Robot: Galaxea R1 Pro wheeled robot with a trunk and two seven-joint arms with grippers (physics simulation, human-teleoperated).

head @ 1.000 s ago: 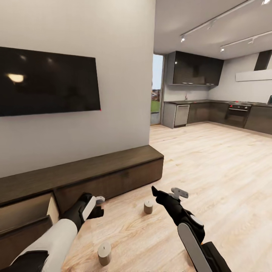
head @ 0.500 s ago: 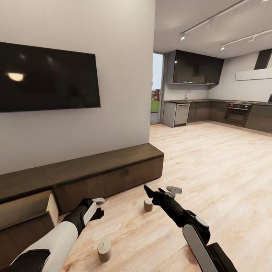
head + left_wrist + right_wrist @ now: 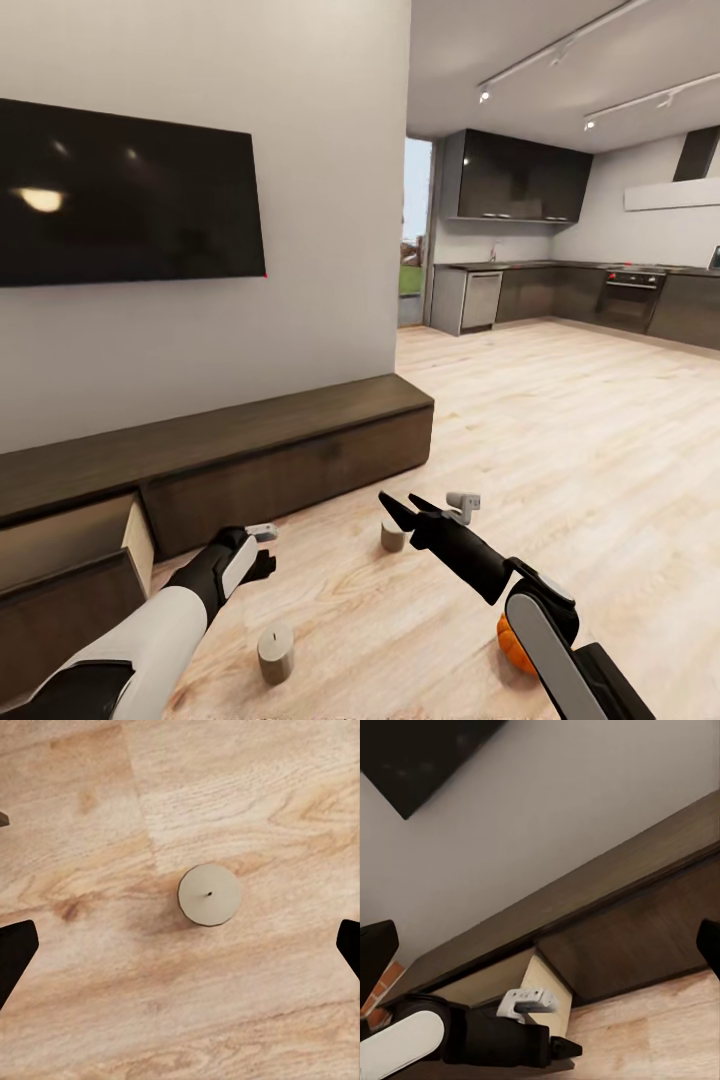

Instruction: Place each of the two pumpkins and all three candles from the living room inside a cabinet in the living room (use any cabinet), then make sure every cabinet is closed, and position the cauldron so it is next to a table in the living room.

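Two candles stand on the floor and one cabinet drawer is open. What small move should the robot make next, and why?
Probably lower the left pincer straight down onto the near candle. Its wrist view looks down on the candle between the open fingertips, and the cabinet drawer beside that arm is open. The right pincer, also open, is up in the air, facing the wall and cabinet.

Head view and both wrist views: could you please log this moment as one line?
left gripper: open, empty | right gripper: open, empty, facing wall and cabinet | near candle: on floor | pumpkin: on floor | cabinet: left drawer open
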